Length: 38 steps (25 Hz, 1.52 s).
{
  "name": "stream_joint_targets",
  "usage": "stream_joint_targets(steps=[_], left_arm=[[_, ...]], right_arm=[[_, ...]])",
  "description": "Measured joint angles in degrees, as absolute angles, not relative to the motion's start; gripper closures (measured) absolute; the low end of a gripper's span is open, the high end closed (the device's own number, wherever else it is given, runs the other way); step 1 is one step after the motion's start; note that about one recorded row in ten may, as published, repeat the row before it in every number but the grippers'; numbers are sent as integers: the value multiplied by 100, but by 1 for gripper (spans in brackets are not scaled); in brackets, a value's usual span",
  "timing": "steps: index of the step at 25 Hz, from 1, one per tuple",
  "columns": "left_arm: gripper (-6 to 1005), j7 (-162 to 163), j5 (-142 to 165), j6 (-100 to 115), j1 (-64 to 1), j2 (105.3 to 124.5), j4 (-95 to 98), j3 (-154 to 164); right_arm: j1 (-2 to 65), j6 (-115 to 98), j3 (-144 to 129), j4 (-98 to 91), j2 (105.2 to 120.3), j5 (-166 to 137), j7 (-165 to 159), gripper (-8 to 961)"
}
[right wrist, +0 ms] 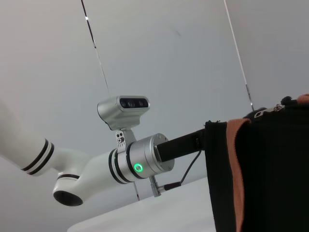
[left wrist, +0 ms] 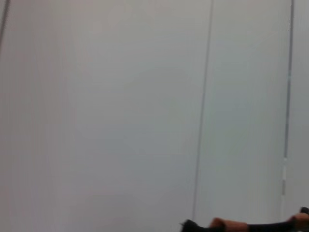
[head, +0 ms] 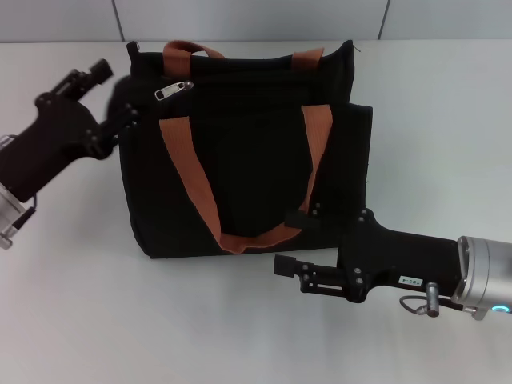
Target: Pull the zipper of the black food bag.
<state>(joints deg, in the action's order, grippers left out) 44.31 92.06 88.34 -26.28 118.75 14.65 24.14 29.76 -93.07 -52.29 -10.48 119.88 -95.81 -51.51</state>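
Observation:
The black food bag (head: 240, 168) stands mid-table with two orange-brown strap handles (head: 188, 172). Its silver zipper pull (head: 174, 90) lies near the top left corner of the bag. My left gripper (head: 114, 96) is open against the bag's upper left edge, a short way left of the pull and not touching it. My right gripper (head: 292, 240) is open low at the bag's front right, one finger over the fabric by the strap loop, the other over the table. The right wrist view shows the bag's side (right wrist: 275, 174), and the left wrist view only its top (left wrist: 231, 224).
The white table (head: 240, 336) spreads on all sides of the bag, with a pale wall (head: 256, 16) behind. My left arm (right wrist: 140, 164), with a green ring light, shows beyond the bag in the right wrist view.

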Motion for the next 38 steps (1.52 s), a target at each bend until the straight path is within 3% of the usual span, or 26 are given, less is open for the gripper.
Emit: stream_joint_targets(steps=[18,29,38], left_arm=[[271,3774,9152,9360,-2539,11892,1331,2524],[701,3145,9098,9583,-2524,11881,1002,2308],[931,3149,9127,9521,-2536,11893,977,2323]], right_arm=[[3023,-9298,-5229,-958,11988,-9570,-5151,247],[3024,-9298,-5229,-958,11989,-9571,-5150,247],[3024,-9320,-5230,-955,11988,-9563,-5150,247]])
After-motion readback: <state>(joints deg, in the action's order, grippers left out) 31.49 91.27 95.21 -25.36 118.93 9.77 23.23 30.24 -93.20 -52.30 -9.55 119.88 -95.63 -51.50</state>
